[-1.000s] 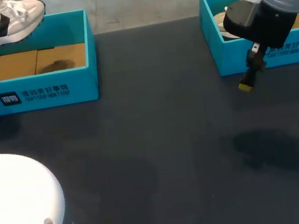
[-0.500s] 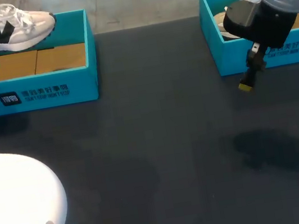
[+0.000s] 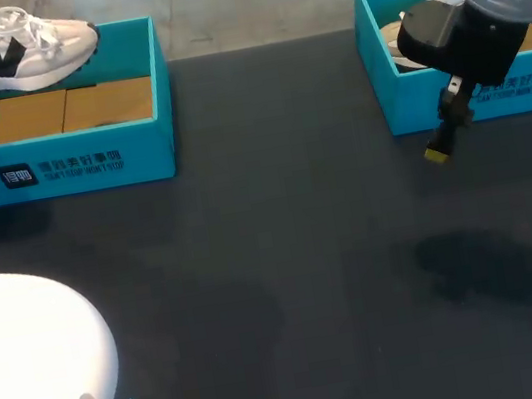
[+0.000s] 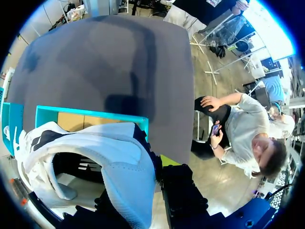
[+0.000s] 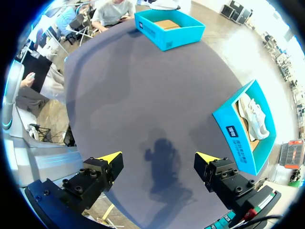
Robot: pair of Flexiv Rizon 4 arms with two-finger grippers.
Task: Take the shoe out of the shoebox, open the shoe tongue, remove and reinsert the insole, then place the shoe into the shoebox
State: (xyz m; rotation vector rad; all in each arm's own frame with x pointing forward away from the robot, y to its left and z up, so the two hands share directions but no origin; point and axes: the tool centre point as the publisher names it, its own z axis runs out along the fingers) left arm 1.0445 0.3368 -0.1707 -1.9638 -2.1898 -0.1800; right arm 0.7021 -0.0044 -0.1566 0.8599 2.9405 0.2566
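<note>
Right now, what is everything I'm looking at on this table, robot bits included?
table: one, dark grey, under everything.
left shoebox: one, teal, far left of the table.
cardboard liner: one, brown, on the left shoebox's floor.
right shoebox: one, teal, far right.
sneaker: one, white with black marking, held over the left shoebox's far rim.
second shoe: one, white, inside the right shoebox, partly hidden.
left gripper: one, dark, shut on the sneaker.
right gripper: one, black with yellow tips, open, above the table before the right shoebox.

White shoe [image 3: 15,52] farther right over left shoebox [image 3: 77,158].
</note>
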